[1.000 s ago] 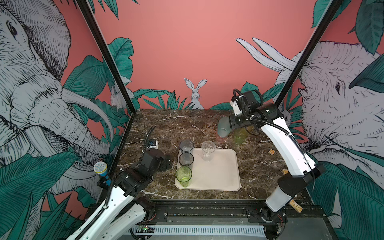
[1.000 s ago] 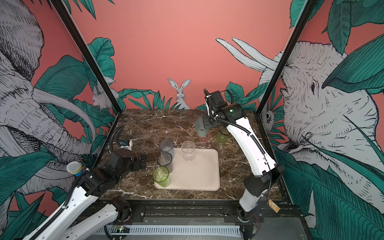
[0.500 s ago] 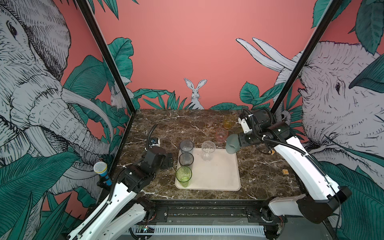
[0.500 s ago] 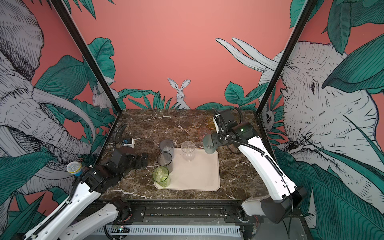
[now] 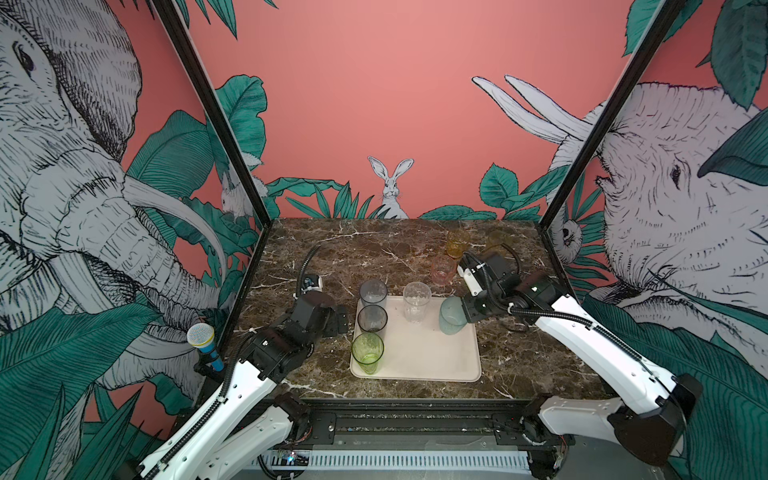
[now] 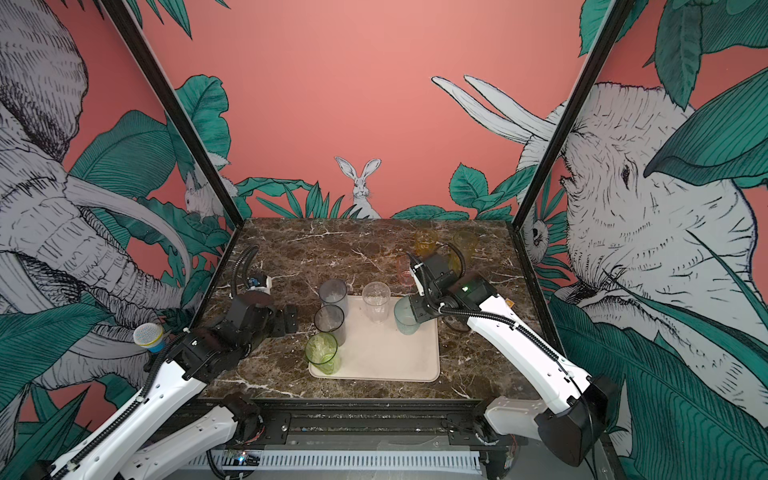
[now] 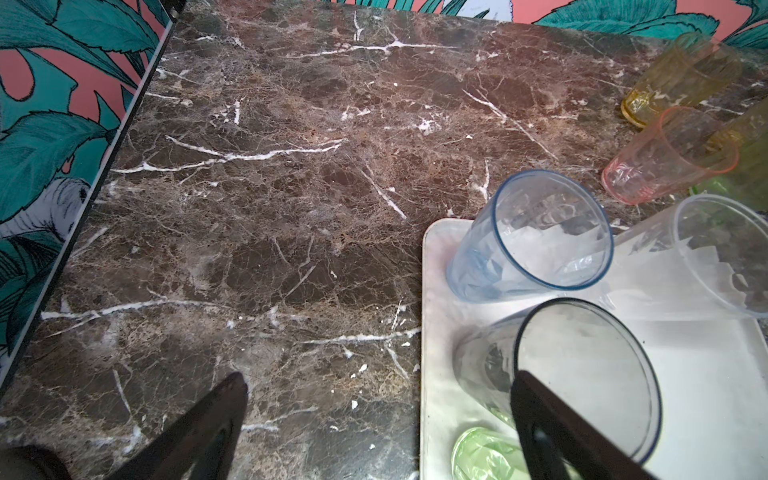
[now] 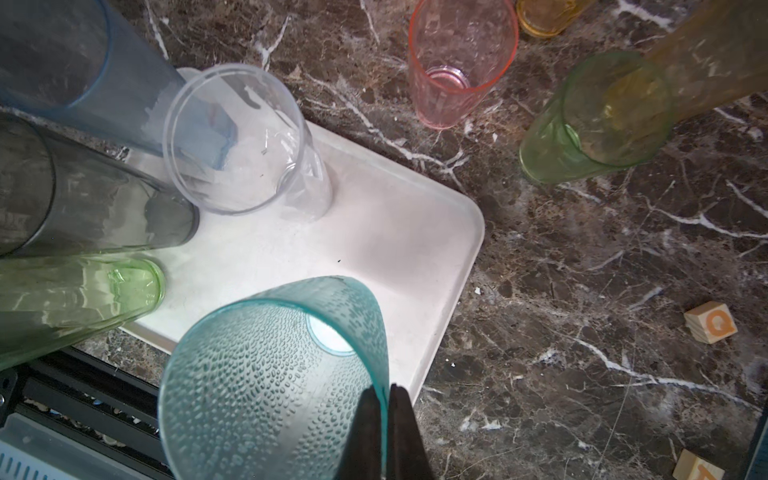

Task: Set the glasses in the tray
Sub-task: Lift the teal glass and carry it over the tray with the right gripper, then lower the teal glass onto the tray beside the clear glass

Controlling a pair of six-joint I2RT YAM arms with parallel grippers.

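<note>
Right jaws were pinched shut on the wall of the teal glass (image 5: 452,316), holding it tilted over the far right corner of the tray (image 5: 419,361). Left jaws gaped wide and empty just left of the tray. Four tumblers stood in the tray: grey glass (image 5: 373,293), smoky glass (image 5: 372,319), green glass (image 5: 367,352) and clear glass (image 5: 417,301). On the desk (image 5: 519,365), far right, stood the pink glass (image 5: 443,269), amber glass (image 5: 457,243), yellow glass (image 5: 498,240) and second green glass (image 8: 590,124). Roughly half seemed done.
</note>
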